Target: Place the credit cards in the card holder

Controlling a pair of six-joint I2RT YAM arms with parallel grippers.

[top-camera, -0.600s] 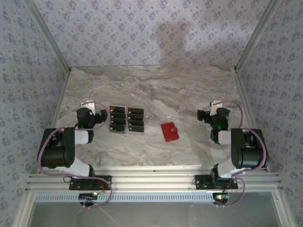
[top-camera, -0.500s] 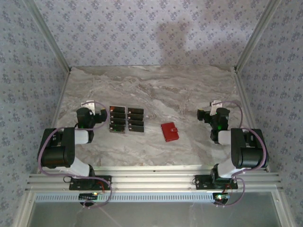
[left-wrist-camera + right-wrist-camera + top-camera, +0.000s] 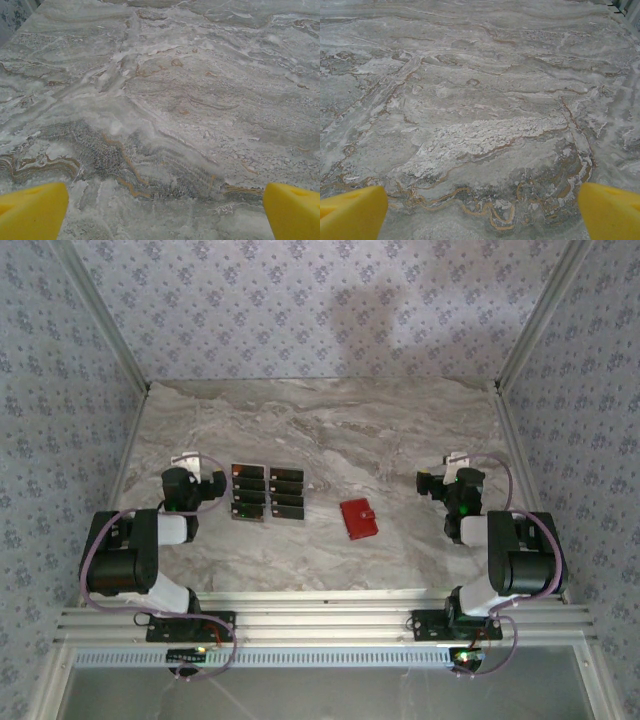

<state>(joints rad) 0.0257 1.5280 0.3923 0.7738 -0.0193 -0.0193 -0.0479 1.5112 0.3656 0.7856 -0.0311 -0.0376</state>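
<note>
Both arms are parked low on the marble table (image 3: 400, 430). The left jaws are spread wide, with yellow fingertips (image 3: 31, 210) at each bottom corner of the left wrist view and bare marble between them. The right jaws are just as wide, fingertips (image 3: 610, 210) far apart, gripping nothing. The credit cards (image 3: 267, 493) lie flat in 2 neat columns just right of the left arm (image 3: 180, 490). The card holder (image 3: 359, 519) lies folded shut near the table's middle, right of the cards and well apart from the right arm (image 3: 462, 495).
</note>
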